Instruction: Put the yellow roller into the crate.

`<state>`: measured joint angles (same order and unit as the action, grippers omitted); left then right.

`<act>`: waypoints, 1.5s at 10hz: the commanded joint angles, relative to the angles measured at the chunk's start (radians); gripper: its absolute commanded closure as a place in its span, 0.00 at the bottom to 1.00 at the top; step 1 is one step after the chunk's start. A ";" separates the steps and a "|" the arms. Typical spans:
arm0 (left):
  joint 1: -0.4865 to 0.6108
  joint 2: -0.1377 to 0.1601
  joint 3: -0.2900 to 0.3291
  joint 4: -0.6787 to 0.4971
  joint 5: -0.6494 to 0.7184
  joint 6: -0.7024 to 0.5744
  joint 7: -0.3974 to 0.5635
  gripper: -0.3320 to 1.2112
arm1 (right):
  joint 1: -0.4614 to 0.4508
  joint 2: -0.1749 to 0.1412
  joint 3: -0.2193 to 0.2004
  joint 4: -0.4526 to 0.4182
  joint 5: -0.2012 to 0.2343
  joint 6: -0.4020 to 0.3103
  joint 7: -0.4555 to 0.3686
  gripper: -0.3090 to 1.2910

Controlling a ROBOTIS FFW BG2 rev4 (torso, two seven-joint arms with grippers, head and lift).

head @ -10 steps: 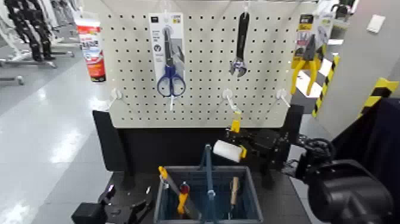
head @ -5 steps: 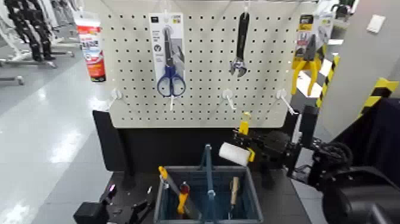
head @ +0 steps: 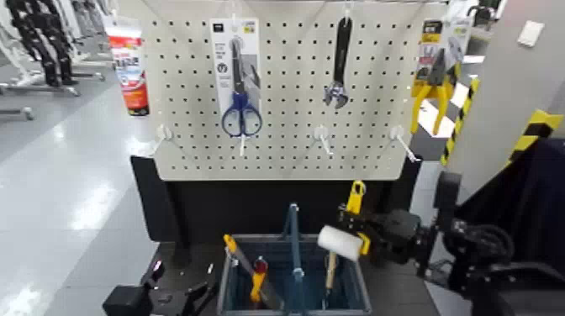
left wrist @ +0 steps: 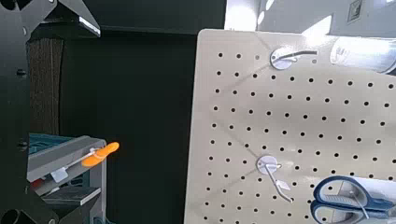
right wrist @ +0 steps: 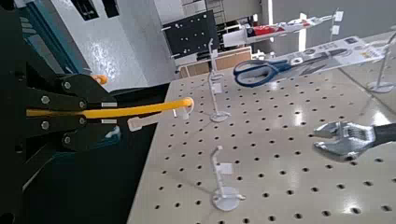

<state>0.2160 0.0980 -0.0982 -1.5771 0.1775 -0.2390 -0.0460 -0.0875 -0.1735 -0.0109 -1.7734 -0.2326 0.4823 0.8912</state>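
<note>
The yellow roller's white fluffy sleeve [head: 340,242] hangs just above the right end of the crate [head: 356,273], and its yellow handle [head: 356,198] points up. My right gripper [head: 370,229] is shut on the roller, reaching in from the right. In the right wrist view the black fingers [right wrist: 65,89] clamp the yellow roller [right wrist: 140,108], with the pegboard beyond it. The grey-blue latticed crate has an upright blue centre handle [head: 293,239]. My left gripper [head: 172,296] rests low at the crate's left side. A corner of the crate [left wrist: 56,166] shows in the left wrist view.
A white pegboard [head: 286,160] stands behind the crate with scissors [head: 241,113], a wrench [head: 339,71], packaged yellow-handled pliers [head: 433,84] and bare hooks [head: 322,139]. A red-and-white tube [head: 130,71] hangs at the left. A yellow-and-red-handled tool [head: 256,281] and a wooden-handled tool [head: 330,269] lie in the crate.
My right gripper has carried the roller away from the pegboard, to the right, so it now hangs over the crate's right end. The left arm has stayed put.
</note>
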 commanded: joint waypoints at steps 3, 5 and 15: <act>-0.003 0.002 -0.005 0.002 0.000 0.003 0.000 0.29 | -0.034 0.023 0.054 0.266 0.004 -0.122 -0.021 0.99; -0.004 0.000 -0.006 0.002 0.000 0.003 0.000 0.29 | -0.080 0.040 0.091 0.379 -0.001 -0.182 -0.032 0.99; -0.003 0.000 -0.003 -0.001 0.000 -0.003 -0.002 0.29 | -0.095 0.034 0.127 0.321 0.084 -0.120 -0.044 0.26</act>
<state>0.2132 0.0982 -0.1021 -1.5785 0.1779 -0.2420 -0.0475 -0.1872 -0.1388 0.1265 -1.4298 -0.1637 0.3506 0.8469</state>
